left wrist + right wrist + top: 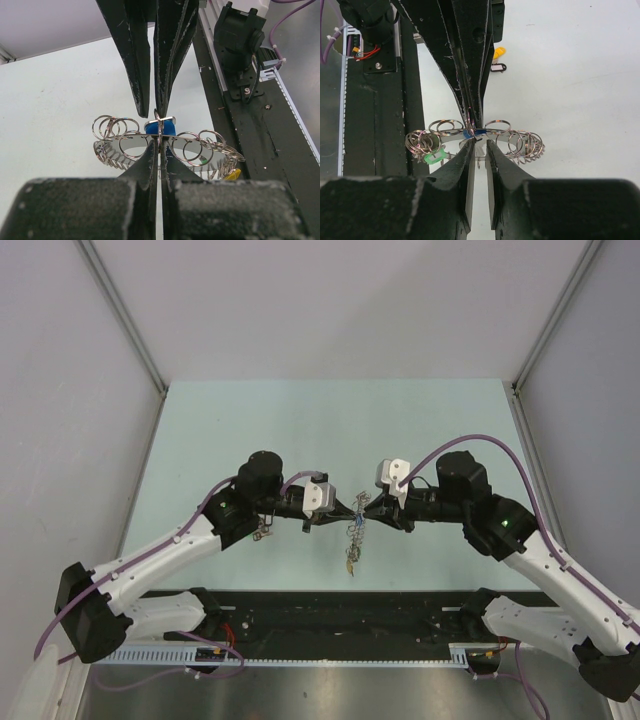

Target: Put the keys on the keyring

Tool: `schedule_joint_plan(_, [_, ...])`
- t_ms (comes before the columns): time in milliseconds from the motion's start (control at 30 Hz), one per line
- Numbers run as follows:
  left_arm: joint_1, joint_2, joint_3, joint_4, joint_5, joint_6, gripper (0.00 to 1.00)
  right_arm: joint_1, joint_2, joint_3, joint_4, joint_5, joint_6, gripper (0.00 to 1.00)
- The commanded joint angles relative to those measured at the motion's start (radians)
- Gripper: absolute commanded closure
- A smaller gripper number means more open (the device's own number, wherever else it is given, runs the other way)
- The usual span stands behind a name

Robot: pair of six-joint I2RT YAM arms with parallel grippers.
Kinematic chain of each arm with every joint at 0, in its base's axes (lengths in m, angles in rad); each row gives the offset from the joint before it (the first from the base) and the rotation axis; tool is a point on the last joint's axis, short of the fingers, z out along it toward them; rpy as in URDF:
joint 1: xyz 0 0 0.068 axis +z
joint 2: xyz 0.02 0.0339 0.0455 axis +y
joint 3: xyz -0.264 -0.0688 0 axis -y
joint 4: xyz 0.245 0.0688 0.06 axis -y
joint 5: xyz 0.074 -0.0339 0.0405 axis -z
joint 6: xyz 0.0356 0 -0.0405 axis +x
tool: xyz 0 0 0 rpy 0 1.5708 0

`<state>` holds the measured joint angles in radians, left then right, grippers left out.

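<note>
While the left gripper (pixel 160 152) pinches the large silver-grey metal keyring (pixel 132 146) mid-frame, the right gripper (pixel 479 145), narrowly parted, seems to thread the blue-tagged silvery key (pixel 169 126); next, a fine twist.

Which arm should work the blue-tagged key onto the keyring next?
Right. The left gripper is shut on the keyring, steadying it. The right gripper, jaws slightly apart, sits right at the blue-tagged key, so it can likely work it on.
</note>
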<state>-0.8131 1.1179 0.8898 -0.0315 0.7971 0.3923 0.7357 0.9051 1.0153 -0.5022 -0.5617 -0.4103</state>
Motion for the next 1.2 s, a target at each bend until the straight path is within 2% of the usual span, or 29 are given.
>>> schedule_joint_plan(0, [0.003, -0.03, 0.012, 0.045, 0.031, -0.001, 1.0, -0.005, -0.008, 0.002, 0.037, 0.01, 0.016, 0.81])
schedule_joint_plan(100, [0.002, -0.029, 0.014, 0.045, 0.031, -0.001, 1.0, -0.006, -0.005, 0.002, 0.037, -0.012, 0.013, 0.89])
schedule_joint_plan(167, [0.002, -0.027, 0.014, 0.045, 0.033, -0.001, 1.0, -0.006, -0.002, 0.002, 0.036, -0.026, 0.011, 1.0])
schedule_joint_plan(467, [0.002, -0.015, 0.029, 0.039, 0.013, -0.003, 1.0, 0.014, 0.0, 0.003, 0.056, -0.03, 0.008, 1.0])
schedule_joint_plan(1167, [0.0, 0.011, 0.061, -0.028, -0.015, -0.013, 1.0, 0.145, 0.057, 0.031, 0.008, 0.132, -0.035, 1.0])
